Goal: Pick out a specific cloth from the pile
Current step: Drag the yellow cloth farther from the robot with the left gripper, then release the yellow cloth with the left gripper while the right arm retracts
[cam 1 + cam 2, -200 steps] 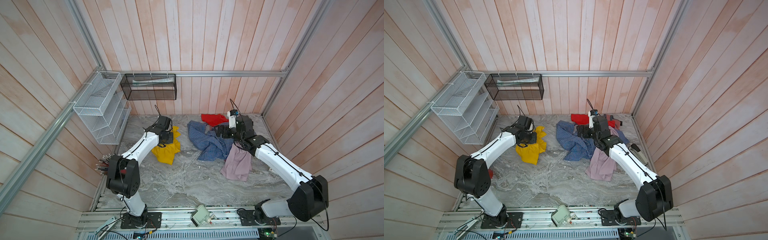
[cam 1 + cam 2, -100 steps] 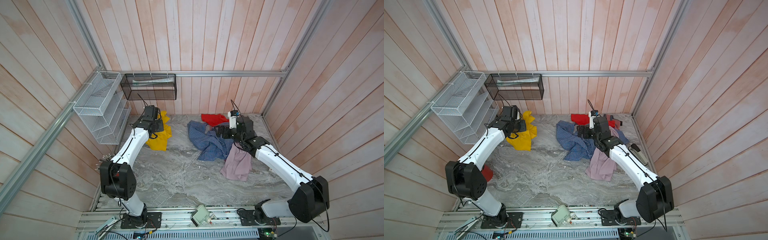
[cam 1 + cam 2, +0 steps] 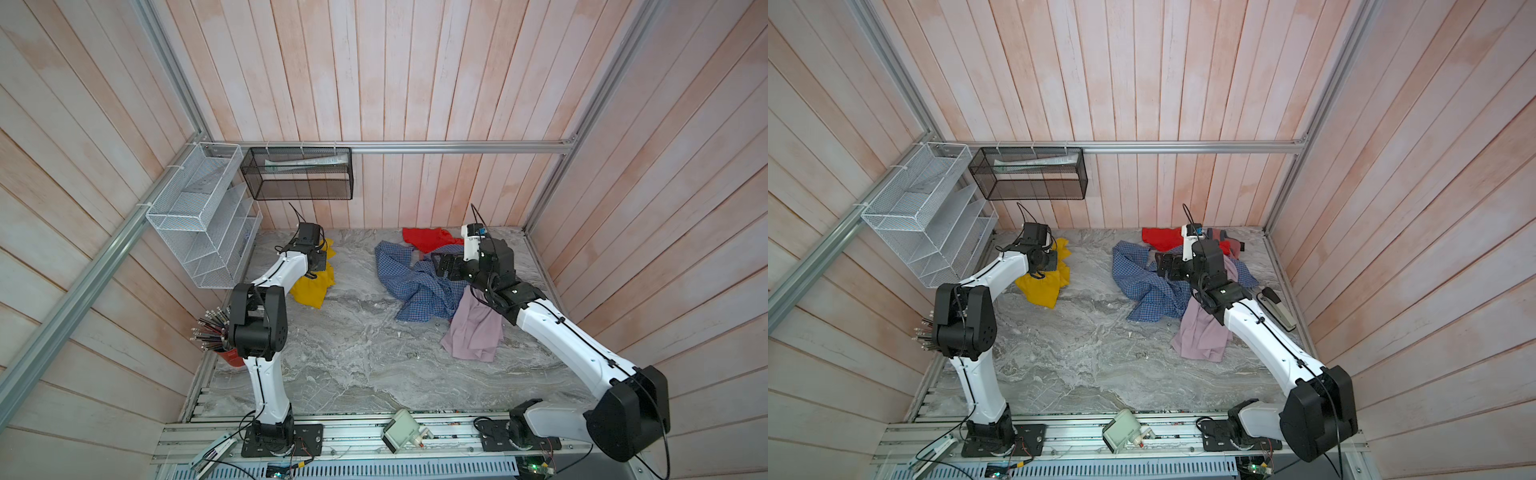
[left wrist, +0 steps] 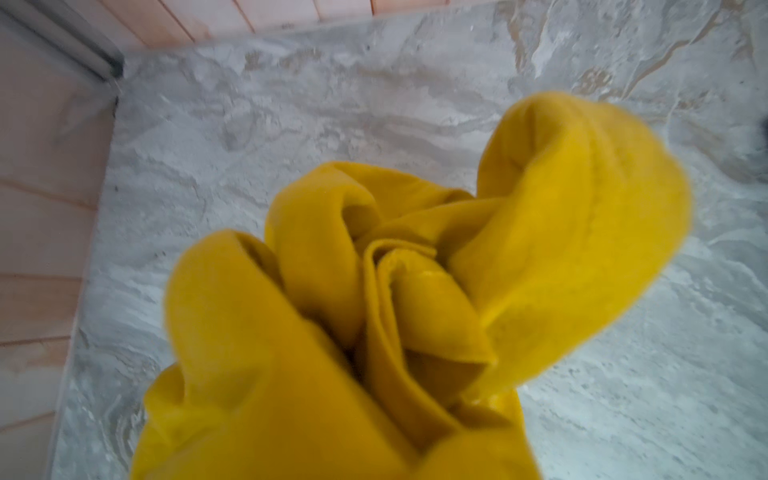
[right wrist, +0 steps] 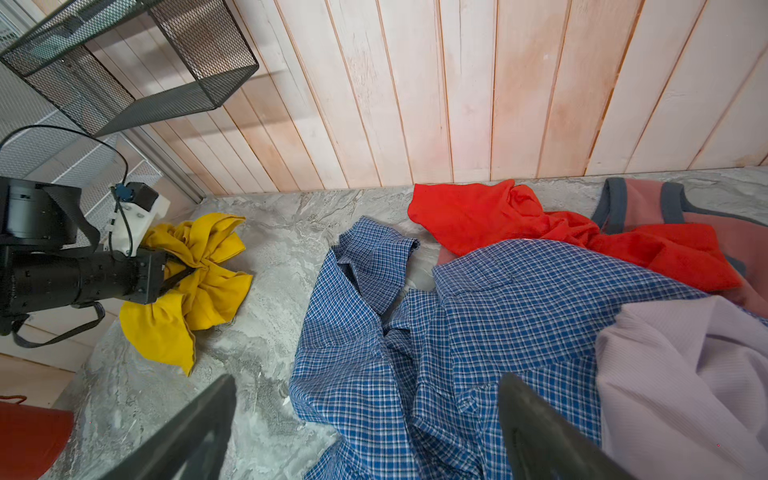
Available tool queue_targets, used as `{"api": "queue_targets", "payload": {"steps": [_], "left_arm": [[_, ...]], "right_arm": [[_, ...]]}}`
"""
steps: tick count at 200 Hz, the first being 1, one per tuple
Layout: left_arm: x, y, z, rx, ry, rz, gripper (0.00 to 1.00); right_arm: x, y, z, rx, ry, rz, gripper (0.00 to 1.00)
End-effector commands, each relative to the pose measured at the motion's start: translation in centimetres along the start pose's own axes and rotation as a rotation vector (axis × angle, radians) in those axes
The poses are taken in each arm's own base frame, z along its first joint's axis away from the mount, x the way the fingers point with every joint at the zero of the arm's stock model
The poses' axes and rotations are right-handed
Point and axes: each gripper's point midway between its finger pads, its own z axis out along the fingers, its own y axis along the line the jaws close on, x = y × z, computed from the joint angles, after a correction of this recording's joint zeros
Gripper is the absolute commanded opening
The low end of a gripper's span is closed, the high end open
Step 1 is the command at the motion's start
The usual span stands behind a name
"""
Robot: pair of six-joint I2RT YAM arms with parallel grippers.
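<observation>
Carried leftward, away from the pile (image 3: pixel 419 286), the cloth (image 3: pixel 309 291) droops well apart from it: seemingly soft, light, floppy, best taken at its bunched middle. Left gripper (image 5: pixel 180 276) pinches that bunch; right gripper (image 5: pixel 365 380) hovers spread above the pile.

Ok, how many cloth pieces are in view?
5. The plain yellow cloth in the left end effector; blue checked shirt, lilac shirt, red-orange cloth and grey-trimmed pink piece heaped at right. More may lie underneath.
</observation>
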Motion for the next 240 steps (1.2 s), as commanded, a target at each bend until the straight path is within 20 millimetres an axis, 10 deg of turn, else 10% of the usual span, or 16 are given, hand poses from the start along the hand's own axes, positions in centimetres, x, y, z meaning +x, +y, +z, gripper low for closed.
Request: {"api": "queue_targets", "payload": {"steps": [1,54,119,181,240], "left_arm": [[-4.9,1.5,-0.4,-0.104,-0.159,0.136,0.00],[-7.0,0.8,0.7,-0.175,-0.295,0.309,0.00],[-1.0,-4.3,6.5,-0.051,-0.117,0.419,0.00],[2.4,-4.9,8.1,-0.025,-0.014,0.420,0.02],[0.8,-4.1,6.4,-0.047,-0.038,0.392,0.64]], "right_arm": [[-0.3,-0.1,-0.5,-0.004,-0.019,0.013,0.98],[-0.1,-0.2,-0.4,0.003,-0.012,0.031,0.98],[-0.1,-0.3,-0.1,0.012,0.002,0.034,0.98],[0.6,-0.7,0.0,0.027,0.022,0.024,0.98],[0.7,-1.3,-0.4,0.050,0.017,0.008,0.98]]}}
